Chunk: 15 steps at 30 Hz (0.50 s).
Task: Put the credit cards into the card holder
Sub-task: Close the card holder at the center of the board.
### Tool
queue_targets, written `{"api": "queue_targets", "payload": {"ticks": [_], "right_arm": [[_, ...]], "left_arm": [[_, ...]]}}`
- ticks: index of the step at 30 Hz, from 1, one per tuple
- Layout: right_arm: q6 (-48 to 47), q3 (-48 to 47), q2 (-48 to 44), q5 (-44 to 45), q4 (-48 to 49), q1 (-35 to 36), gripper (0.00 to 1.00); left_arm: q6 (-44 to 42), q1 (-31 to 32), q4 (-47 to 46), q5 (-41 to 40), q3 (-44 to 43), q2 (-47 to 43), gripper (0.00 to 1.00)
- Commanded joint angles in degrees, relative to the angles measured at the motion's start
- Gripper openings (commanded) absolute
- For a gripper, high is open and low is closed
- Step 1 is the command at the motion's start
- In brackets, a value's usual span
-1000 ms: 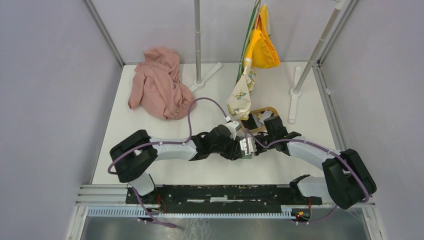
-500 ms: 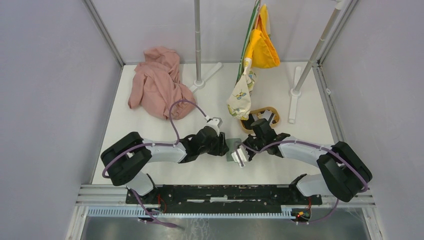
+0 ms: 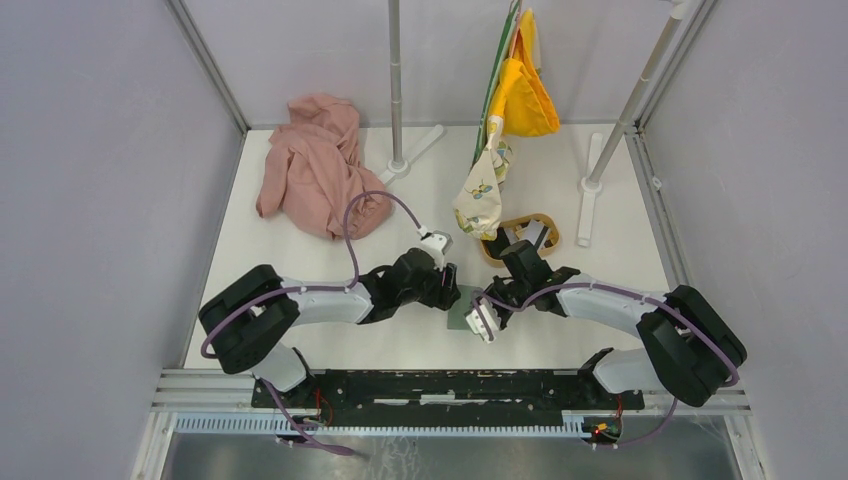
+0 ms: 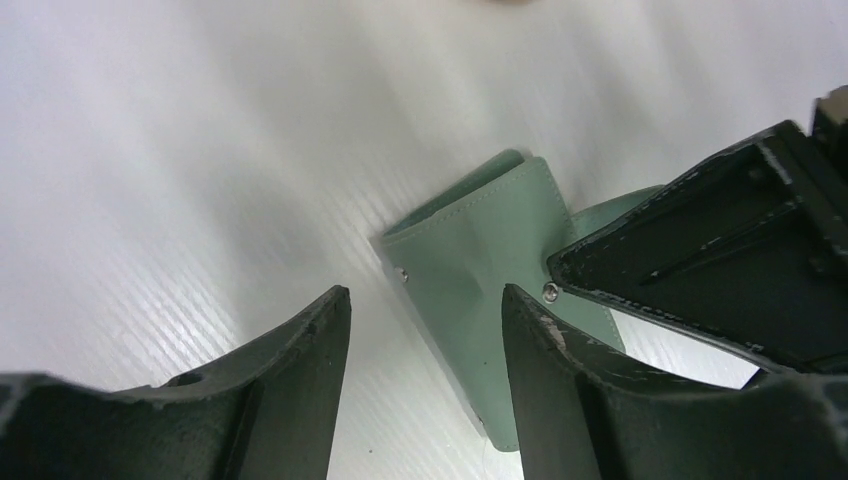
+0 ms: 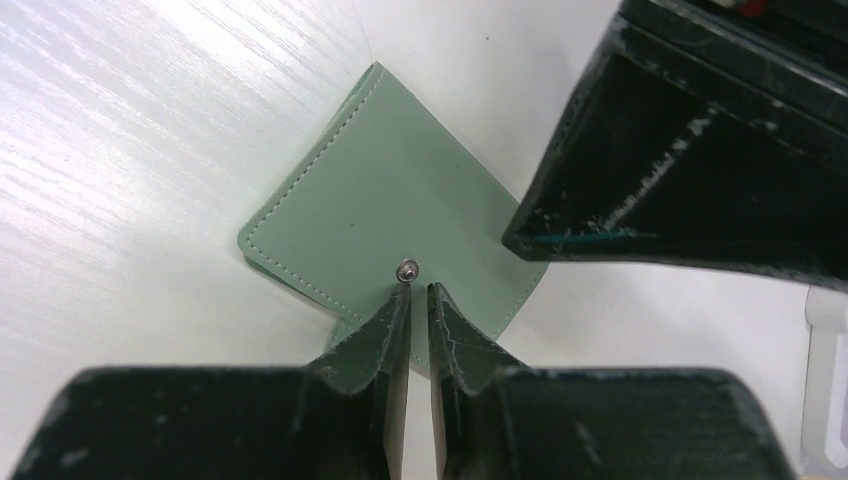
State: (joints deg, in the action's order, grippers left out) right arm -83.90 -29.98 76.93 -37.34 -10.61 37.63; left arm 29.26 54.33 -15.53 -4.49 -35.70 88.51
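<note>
Left claw (image 4: 425,300) is open wide, and its two black fingers hold nothing. It hangs just over the card holder (image 4: 470,260), a little green wallet that lies flat on the white table (image 3: 420,345) between the two claws.

Right claw (image 5: 417,298) is nearly closed. Its two fingers (image 5: 370,370) sit side by side with only a thin slit between them. Their tips come right up to a small shiny snap (image 5: 406,268) on the green flap. I cannot tell if they pinch the flap or just press on it. A second green flap peeks out from under the top one.

From above, the two claws meet near the middle of the table, tip to tip over the wallet. Just behind the right arm sits an oval wooden tray (image 3: 548,220) with pale and dark bits in it. These may be the credit cards (image 3: 529,236), but they are too small to be sure. A pink cloth (image 3: 315,175) lies in a heap at the far left.
</note>
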Motion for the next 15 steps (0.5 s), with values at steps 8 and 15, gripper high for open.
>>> {"api": "queue_targets", "payload": {"ticks": [8,15], "right_arm": [[-4.5,-0.9,0.7,-1.8,-8.7,0.2,0.16],[-5.6,-1.0,0.7,-2.1,-10.1,-0.3,0.15]], "left_arm": [[-15.1,-8.5,-7.1,25.3,-4.4,4.5,0.57],[-16.2,-8.9,-5.5,29.6,-8.9,10.6,0.57]]}}
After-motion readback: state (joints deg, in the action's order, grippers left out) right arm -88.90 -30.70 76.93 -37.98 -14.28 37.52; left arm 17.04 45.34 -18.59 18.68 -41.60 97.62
